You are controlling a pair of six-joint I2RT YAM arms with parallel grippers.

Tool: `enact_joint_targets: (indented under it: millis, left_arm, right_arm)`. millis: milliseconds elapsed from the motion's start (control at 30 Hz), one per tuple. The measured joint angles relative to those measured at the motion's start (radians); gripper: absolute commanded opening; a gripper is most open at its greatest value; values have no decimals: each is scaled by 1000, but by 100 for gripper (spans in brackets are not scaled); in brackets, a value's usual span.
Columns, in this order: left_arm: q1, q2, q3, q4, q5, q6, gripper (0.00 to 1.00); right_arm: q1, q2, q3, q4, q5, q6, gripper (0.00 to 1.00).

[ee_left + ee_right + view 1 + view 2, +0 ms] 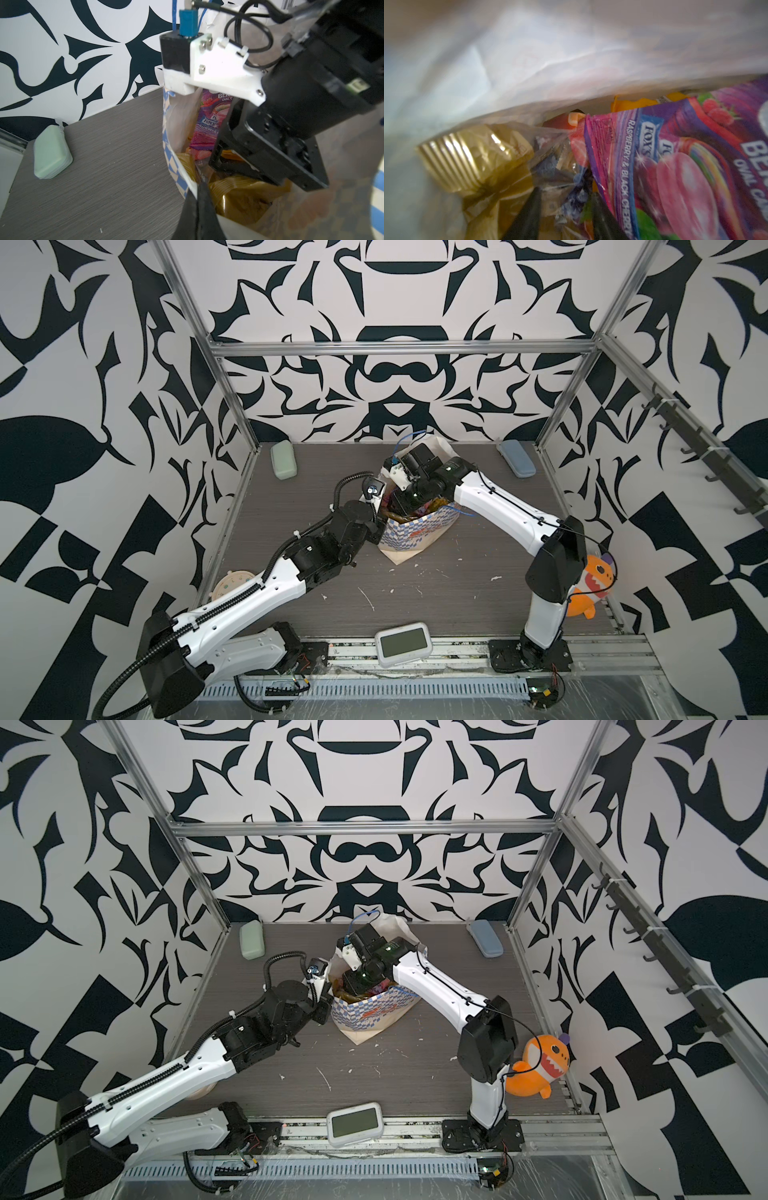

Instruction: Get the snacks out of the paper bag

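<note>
The paper bag (415,537) (365,1015) stands at the table's middle, tan with a blue-white checkered band. My left gripper (199,187) is shut on its near rim (172,164) and reaches it from the left. My right gripper (566,203) is deep inside the bag, so its fingers are hidden in both top views. The snacks lie inside: a purple FOX'S packet (685,166) (209,124), a clear-and-gold packet (471,158) and a yellow-orange one (633,101). The right fingers stand a little apart with the clear-and-gold packet's crumpled film bunched between them.
A green case (284,464) lies at the back left corner and a blue-grey case (516,458) at the back right. An orange plush shark (592,585) sits by the right arm's elbow. A white screen device (402,643) rests at the front edge, a round beige disc (232,583) under the left arm.
</note>
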Motion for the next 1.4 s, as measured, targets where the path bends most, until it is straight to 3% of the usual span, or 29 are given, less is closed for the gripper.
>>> enact_joint_targets:
  millis: [133, 233, 1133, 1233, 1300, 1333, 1400]
  left_arm:
    - [10, 0, -20, 28, -17, 5, 0]
    - [19, 0, -28, 45, -21, 5, 0]
    - [106, -2, -45, 99, 29, 40, 0]
    - [106, -5, -45, 98, 31, 40, 0]
    - [106, -10, -45, 97, 34, 40, 0]
    - [107, -13, -45, 96, 36, 40, 0]
    - [107, -17, -45, 95, 42, 42, 0]
  right_arm:
    - [8, 37, 39, -11, -2, -6, 6]
    - [10, 45, 48, -18, 2, -2, 0]
    - [21, 47, 404, -134, 35, 15, 0]
    - [21, 68, 460, -193, 31, 17, 34]
    - [22, 89, 500, -232, 20, 11, 46]
    - [23, 98, 509, -252, 12, 9, 58]
    - [25, 108, 507, -291, 9, 3, 66]
